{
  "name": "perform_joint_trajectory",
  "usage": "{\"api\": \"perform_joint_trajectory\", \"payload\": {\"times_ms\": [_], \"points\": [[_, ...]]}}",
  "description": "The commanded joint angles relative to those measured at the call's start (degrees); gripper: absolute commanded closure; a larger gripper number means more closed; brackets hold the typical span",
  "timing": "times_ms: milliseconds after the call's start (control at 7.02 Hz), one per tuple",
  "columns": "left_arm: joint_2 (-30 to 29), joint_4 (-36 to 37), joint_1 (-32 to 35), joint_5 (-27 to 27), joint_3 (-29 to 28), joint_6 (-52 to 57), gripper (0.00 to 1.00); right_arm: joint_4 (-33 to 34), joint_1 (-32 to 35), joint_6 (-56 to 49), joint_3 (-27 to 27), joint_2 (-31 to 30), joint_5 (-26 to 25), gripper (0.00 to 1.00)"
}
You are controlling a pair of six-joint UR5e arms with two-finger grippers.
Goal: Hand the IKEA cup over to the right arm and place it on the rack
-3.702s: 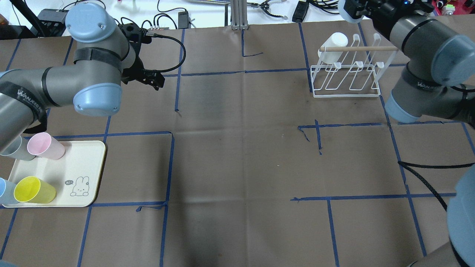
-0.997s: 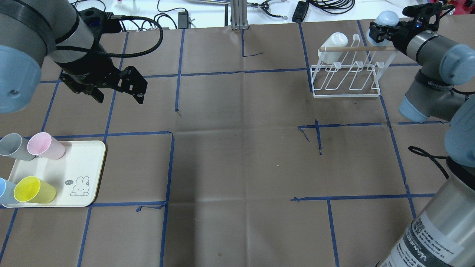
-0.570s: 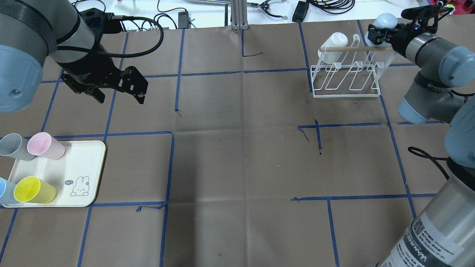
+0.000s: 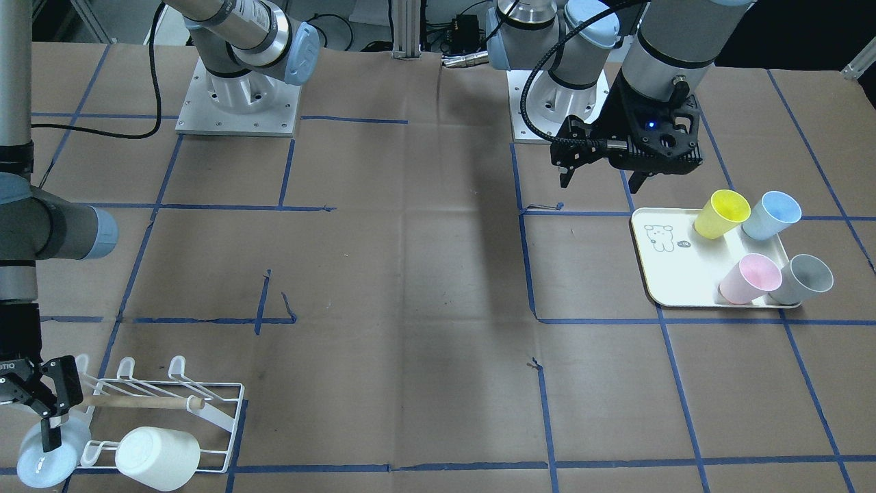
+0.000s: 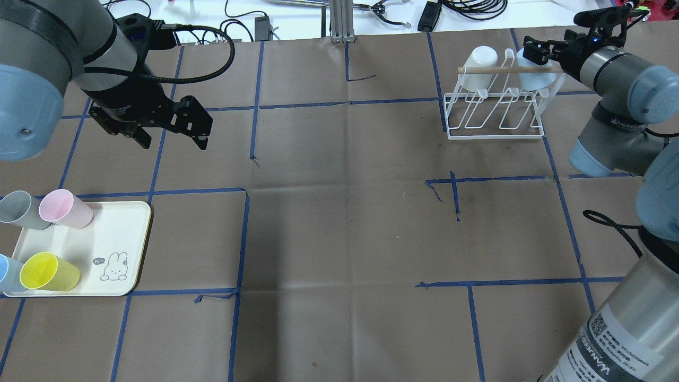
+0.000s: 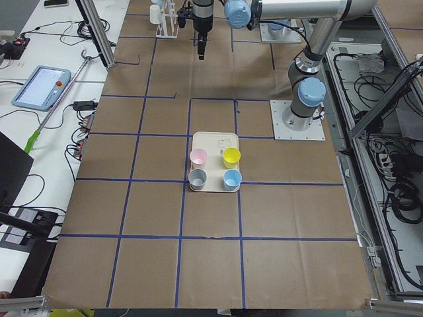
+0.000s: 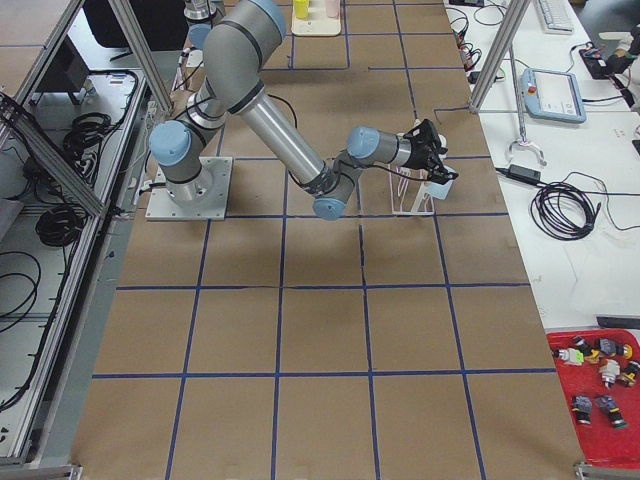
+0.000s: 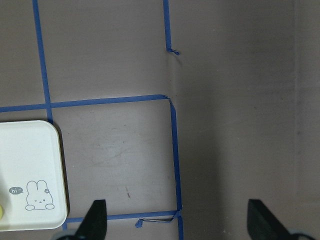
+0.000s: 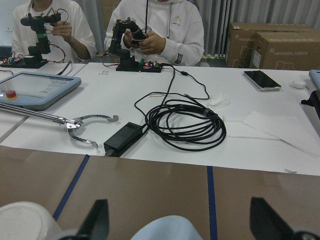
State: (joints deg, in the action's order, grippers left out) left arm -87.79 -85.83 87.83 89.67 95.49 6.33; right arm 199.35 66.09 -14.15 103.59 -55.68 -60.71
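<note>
Two cups (image 5: 477,66) at rack (image 5: 493,69), four on tray (image 5: 124,233)

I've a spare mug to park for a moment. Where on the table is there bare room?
The wide middle of the table, between the tray and the rack, is bare paper. Crowded: the tray's outer end with four cups, and the rack, holding a white cup and a blue cup by the right claw. The left claw hangs beyond the tray.
</note>
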Motion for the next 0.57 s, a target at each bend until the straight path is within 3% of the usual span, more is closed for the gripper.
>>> {"api": "perform_joint_trajectory", "payload": {"times_ms": [0, 142, 427], "points": [[-0.3, 0.2, 0.1, 0.1, 0.5, 0.0, 0.01, -4.5, 0.1, 0.2, -0.4, -3.4, 0.0, 0.00], [-0.2, 0.2, 0.1, 0.0, 0.2, 0.0, 0.01, -7.6, 0.3, 0.2, -0.3, -6.9, -0.1, 0.00], [-0.3, 0.2, 0.0, 0.0, 0.1, -0.1, 0.01, -22.9, 0.4, -0.3, -0.5, -14.2, -0.4, 0.00]]}}
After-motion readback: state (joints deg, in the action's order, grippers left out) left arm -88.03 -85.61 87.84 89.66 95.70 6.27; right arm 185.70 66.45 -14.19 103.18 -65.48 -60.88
